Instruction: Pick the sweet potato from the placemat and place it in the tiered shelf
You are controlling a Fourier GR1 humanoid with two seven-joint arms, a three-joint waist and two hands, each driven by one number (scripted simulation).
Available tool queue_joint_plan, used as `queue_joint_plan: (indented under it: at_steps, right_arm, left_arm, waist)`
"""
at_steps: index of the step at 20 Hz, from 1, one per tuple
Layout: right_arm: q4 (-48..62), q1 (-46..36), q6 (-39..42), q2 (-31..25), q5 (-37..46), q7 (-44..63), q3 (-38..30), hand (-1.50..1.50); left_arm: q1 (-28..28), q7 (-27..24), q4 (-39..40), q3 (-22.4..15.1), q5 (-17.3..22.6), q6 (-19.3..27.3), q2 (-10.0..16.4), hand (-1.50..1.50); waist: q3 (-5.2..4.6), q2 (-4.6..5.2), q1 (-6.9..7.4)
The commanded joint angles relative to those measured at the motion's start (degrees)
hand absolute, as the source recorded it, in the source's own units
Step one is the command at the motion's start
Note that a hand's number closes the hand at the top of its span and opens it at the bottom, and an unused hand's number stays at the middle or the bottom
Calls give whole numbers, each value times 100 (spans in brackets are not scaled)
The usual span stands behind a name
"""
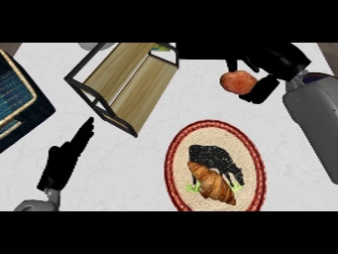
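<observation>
1. Nearest, by the near left corner of the white marble counter (128, 171), the black left hand (63, 161) rests with its fingers straight and released, holding nothing and touching none of the task's things.
2. Near the counter's near edge, right of centre, lies the oval woven placemat with a red rim (215, 133). A golden-brown croissant (214, 184) lies on it. The sweet potato is no longer on it.
3. Along the right edge the grey right forearm (321, 119) runs up toward the far side.
4. Beyond the placemat, toward the far right corner, the black right hand (272, 64) has its fingers and thumb curled round the rounded orange-red sweet potato (237, 82), grasping it. It appears to be held above the counter, apart from the placemat.
5. Left of the held sweet potato, near the far edge, stands the tiered shelf of pale wooden slats in a black frame (128, 82), set at a slant to the counter's edges. The sweet potato is near its right end but not over a slat.
6. At the left edge sits a dark blue woven basket with a tan rim (7, 101), well apart from the action.
7. Judgement: the pick looks done and the carry is in hand. The next move calls for bringing the right hand leftward over a tier, lowering it clear of the black frame, then opening the fingers.
</observation>
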Motion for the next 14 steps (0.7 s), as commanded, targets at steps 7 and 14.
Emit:
queue_joint_plan:
  at_steps: [7, 14]
  right_arm:
    - [1717, -1992, -44, 548, -866, -332, -1302, 150]
    - [3175, -3081, -823, 866, -366, -394, -1388, 150]
  left_arm:
    - [-133, 136, -129, -38, -72, -59, -43, 0]
    - [153, 47, -281, -141, -167, -89, -113, 0]
  waist:
    - [-9, 5, 135]
    - [-12, 35, 204]
